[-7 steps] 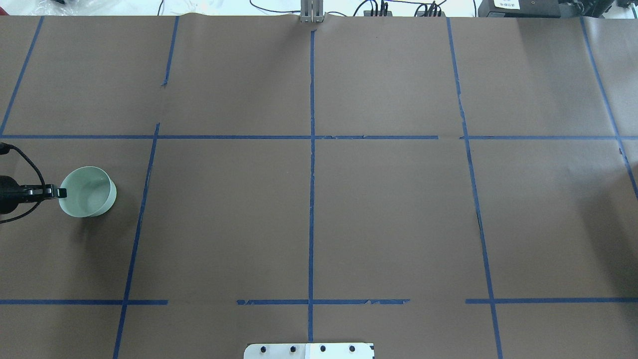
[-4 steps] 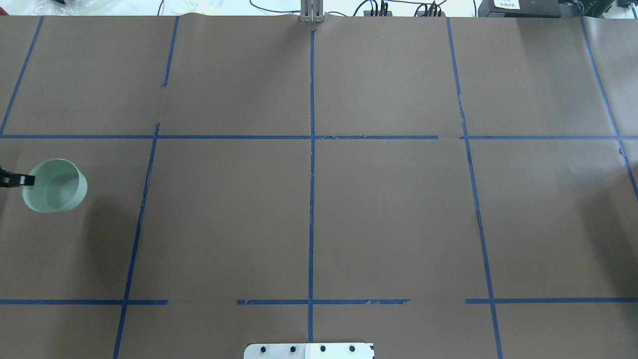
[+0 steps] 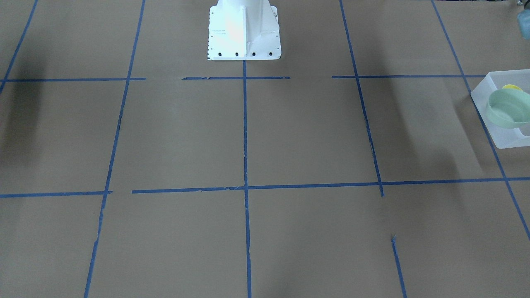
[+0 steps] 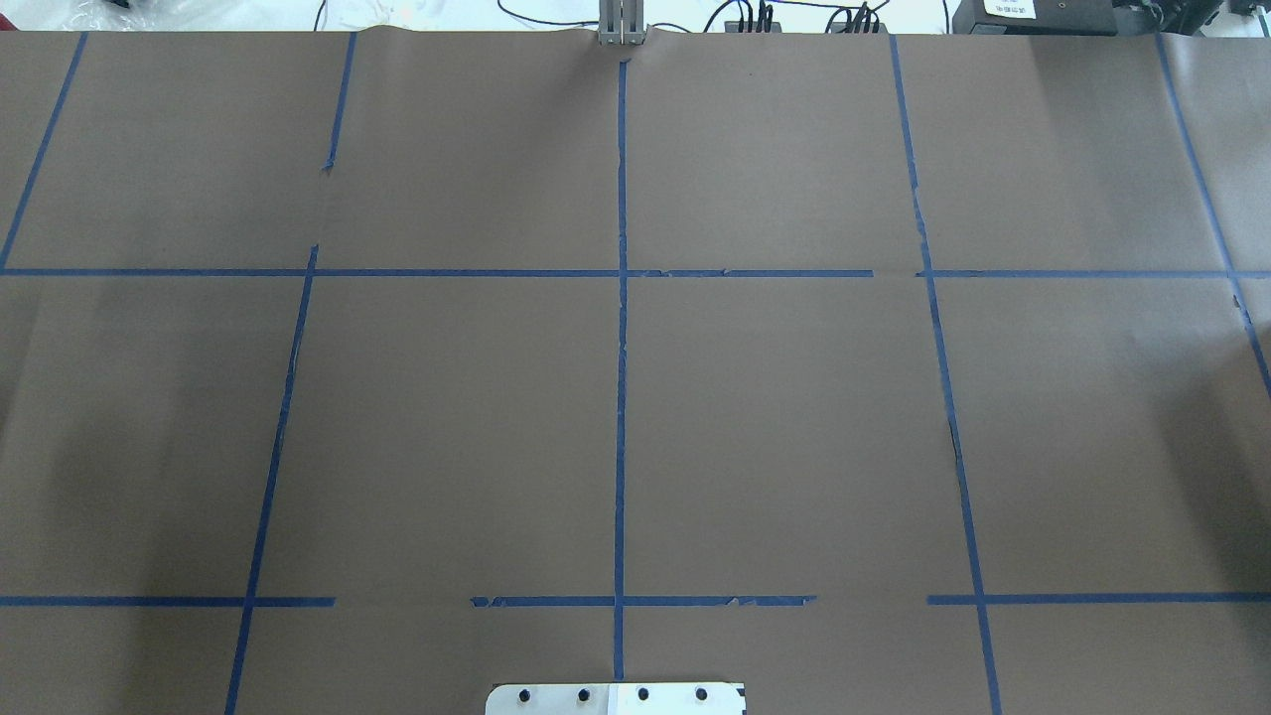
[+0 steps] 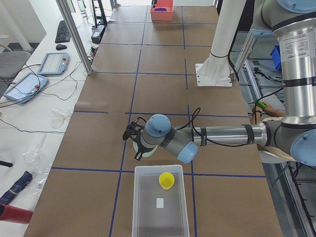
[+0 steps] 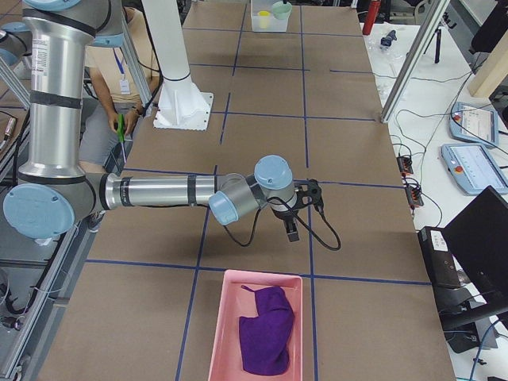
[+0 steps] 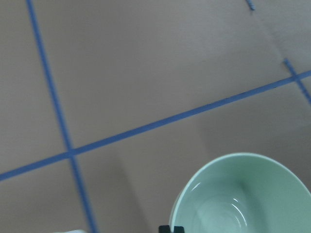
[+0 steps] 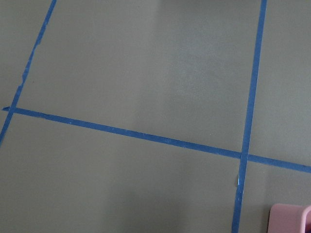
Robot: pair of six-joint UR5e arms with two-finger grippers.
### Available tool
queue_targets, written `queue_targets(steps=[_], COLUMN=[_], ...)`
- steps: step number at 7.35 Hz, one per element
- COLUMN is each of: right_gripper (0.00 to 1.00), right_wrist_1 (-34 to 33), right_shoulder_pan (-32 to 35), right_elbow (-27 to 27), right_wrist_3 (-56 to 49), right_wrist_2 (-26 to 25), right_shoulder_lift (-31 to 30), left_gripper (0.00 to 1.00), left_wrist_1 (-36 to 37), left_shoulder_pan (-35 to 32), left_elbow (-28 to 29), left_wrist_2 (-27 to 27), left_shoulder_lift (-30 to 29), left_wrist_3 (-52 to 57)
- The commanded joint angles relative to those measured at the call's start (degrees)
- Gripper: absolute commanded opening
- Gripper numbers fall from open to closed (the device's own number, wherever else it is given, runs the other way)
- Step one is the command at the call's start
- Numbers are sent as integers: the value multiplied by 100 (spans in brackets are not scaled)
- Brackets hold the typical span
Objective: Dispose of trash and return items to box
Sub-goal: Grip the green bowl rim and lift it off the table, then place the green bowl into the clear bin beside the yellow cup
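Left wrist-mounted camera: we see the left gripper (image 7: 171,228) clenched on the rim of a pale mint-green round plastic bowl (image 7: 243,194). Its black fingertips (image 7: 165,228) pinch the rim at about the bowl's 8 o'clock, and the bowl rides open side up, clear of the brown-paper-covered table (image 7: 146,73). From the exterior left view, a translucent frosted-white rectangular plastic box (image 5: 148,222) sits at the frame's 6 o'clock. A small bright-yellow tapered plastic cup (image 5: 166,180) stands inside it at the box's 12 o'clock end, and a small white label (image 5: 159,202) lies mid-floor. In that view the bowl shows under the near arm's wrist, just past the box's 11 o'clock corner. In the front-facing view it overlaps the box at the frame's 3 o'clock edge, with the cup peeping out at the bowl's 12 o'clock. We cannot tell whether the bowl hangs over the box's inside or just outside its wall. In the exterior right view the right gripper (image 6: 292,230) hovers over the table, toward 12 o'clock from a pink rectangular plastic bin (image 6: 216,349) that holds a crumpled purple cloth (image 6: 266,333). We cannot tell whether its fingers are parted or closed. The white metal pedestal (image 3: 244,31) stands at 12 o'clock in the front-facing view, and blue tape lines (image 4: 621,348) cross the paper.
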Motion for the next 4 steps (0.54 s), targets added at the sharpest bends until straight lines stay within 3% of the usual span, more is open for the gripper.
queue_targets(steps=[1, 4], right_gripper=[100, 100], right_wrist_1=[1, 1], right_shoulder_pan=[-12, -29], right_elbow=[-1, -1], right_wrist_3=[-9, -18], right_wrist_2=[1, -8], right_shoulder_lift=[0, 9], left_gripper=[0, 0], left_wrist_1=[271, -1069], left_shoulder_pan=[-511, -511], left_elbow=[775, 1596], left_wrist_2=[-48, 196], left_shoulder_lift=[-59, -112], left_wrist_3=[1502, 816])
